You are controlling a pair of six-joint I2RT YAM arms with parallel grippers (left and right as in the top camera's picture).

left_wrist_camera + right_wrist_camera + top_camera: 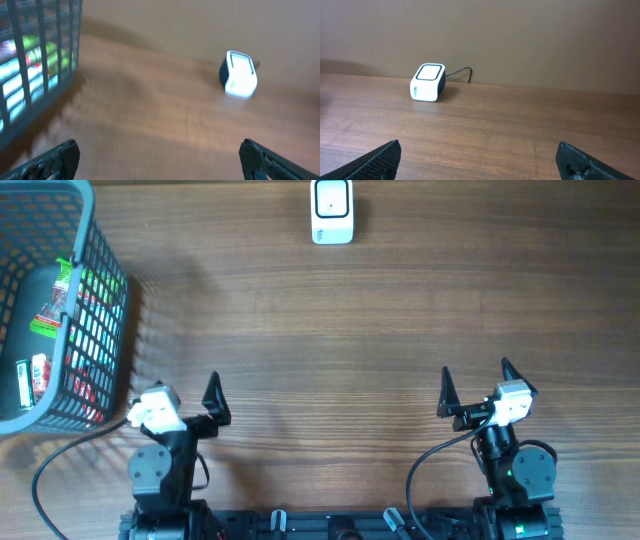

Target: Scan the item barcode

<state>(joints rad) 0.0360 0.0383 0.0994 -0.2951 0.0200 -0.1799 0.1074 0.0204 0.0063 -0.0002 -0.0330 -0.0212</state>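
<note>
A brown wooden desk with a wide bare middle, the task's things out at its edges.

The white scanner stands at 12 o'clock against the far edge, and in the right wrist view a dark cable runs off behind it. A grey mesh basket fills the 10 o'clock corner and runs past the picture's left edge. The green and red packets lie inside it, well apart from the scanner. The left hand sits at 7 o'clock, just beside the basket's near corner, released and grasping nothing. The right hand sits at 5 o'clock, likewise spread wide and unloaded, with open wood around it.
</note>
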